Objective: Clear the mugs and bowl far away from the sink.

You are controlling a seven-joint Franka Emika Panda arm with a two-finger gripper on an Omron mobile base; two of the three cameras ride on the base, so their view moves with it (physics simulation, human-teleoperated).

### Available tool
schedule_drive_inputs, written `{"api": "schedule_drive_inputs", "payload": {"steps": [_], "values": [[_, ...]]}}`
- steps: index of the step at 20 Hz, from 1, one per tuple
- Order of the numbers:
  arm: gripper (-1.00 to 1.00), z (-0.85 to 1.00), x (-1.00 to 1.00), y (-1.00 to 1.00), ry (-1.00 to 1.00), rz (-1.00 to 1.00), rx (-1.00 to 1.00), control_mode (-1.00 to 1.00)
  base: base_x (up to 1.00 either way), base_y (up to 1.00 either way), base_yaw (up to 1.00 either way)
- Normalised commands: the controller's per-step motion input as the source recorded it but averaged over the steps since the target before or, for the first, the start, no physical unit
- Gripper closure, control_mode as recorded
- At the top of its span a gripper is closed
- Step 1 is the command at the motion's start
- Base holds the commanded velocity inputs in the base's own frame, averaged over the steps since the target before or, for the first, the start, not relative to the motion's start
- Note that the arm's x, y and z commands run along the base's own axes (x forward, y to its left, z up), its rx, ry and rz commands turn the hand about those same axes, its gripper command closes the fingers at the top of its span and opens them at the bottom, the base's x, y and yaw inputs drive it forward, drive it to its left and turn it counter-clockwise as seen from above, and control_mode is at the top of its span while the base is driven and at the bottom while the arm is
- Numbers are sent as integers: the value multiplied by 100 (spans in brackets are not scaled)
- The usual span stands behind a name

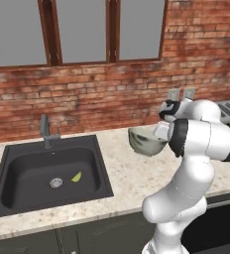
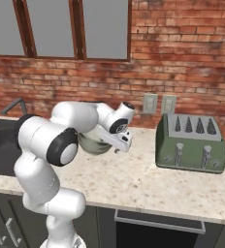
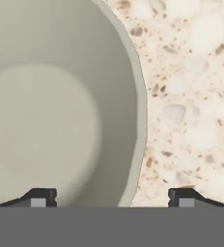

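Arm bending low over the bowl

Fingers are standing wide, straddling the bowl's rim, one inside and one outside; the bowl is sitting on the table, right of the sink.

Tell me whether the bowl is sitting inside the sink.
No. In the left base view the bowl is on the speckled counter to the right of the dark sink, outside the basin.
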Motion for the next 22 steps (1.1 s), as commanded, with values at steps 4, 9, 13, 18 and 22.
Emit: {"api": "schedule_drive_inputs", "payload": {"steps": [4, 9, 13, 18, 22], "values": [[100, -41, 0, 56, -1, -2, 0, -100, 0, 0, 0], [100, -28, 0, 60, -3, -3, 0, -100, 0, 0, 0], [100, -5, -12, 46, -4, -7, 0, -100, 0, 0, 0], [100, 14, -46, 19, -12, -12, 0, -100, 0, 0, 0], [100, 52, -63, 0, -22, -3, 0, -100, 0, 0, 0]]}}
